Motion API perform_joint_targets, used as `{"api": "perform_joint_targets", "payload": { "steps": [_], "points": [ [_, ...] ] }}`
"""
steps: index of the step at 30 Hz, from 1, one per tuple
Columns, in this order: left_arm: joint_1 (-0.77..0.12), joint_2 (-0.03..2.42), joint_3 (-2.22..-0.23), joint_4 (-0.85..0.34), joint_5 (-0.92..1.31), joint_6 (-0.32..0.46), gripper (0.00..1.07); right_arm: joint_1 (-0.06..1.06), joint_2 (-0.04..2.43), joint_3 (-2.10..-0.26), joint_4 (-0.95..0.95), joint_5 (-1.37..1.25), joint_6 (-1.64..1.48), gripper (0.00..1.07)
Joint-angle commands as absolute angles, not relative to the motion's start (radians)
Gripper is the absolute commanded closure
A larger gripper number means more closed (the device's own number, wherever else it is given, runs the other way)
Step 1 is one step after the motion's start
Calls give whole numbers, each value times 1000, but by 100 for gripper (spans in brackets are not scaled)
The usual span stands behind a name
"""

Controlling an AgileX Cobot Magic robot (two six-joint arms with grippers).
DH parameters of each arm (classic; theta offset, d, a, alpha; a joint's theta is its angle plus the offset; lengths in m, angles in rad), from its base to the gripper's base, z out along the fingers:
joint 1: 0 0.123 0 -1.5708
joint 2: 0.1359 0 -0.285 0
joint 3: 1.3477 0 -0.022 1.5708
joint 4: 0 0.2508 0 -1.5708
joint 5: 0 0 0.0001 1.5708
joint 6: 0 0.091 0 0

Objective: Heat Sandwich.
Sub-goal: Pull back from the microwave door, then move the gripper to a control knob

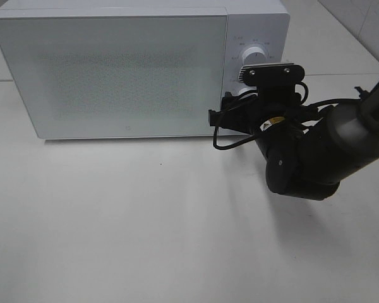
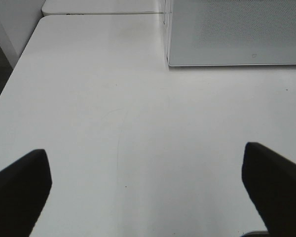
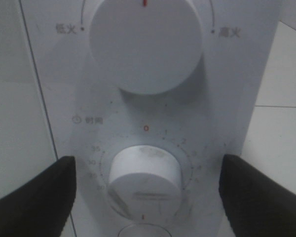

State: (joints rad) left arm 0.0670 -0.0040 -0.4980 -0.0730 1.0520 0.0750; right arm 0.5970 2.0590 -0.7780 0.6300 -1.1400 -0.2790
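Observation:
The sandwich is out of view. A white microwave (image 1: 114,69) stands at the back of the table with its door closed. My right gripper (image 1: 240,98) is up against its control panel. In the right wrist view the right gripper (image 3: 148,197) is open, with one dark finger (image 3: 34,197) on each side of the lower timer knob (image 3: 145,175) and a gap between each finger and the knob. The larger power knob (image 3: 145,44) sits above it. My left gripper (image 2: 148,190) is open over bare table, with nothing between its fingers (image 2: 19,192).
The right arm (image 1: 328,151) and its cables hang over the table in front of the microwave's right end. The microwave's front corner (image 2: 170,54) shows in the left wrist view. The table's left edge (image 2: 10,84) drops to a dark floor.

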Motion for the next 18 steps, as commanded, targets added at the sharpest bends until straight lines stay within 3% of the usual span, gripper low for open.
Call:
{"api": "perform_joint_targets", "payload": {
  "steps": [1, 18],
  "points": [
    [66, -30, -494, -81, 1038, 72, 5, 582, 2067, -803, 618, -1126, -297, 31],
    [66, -30, -494, -81, 1038, 72, 5, 597, 2058, -809, 628, -1134, -296, 31]
  ]
}}
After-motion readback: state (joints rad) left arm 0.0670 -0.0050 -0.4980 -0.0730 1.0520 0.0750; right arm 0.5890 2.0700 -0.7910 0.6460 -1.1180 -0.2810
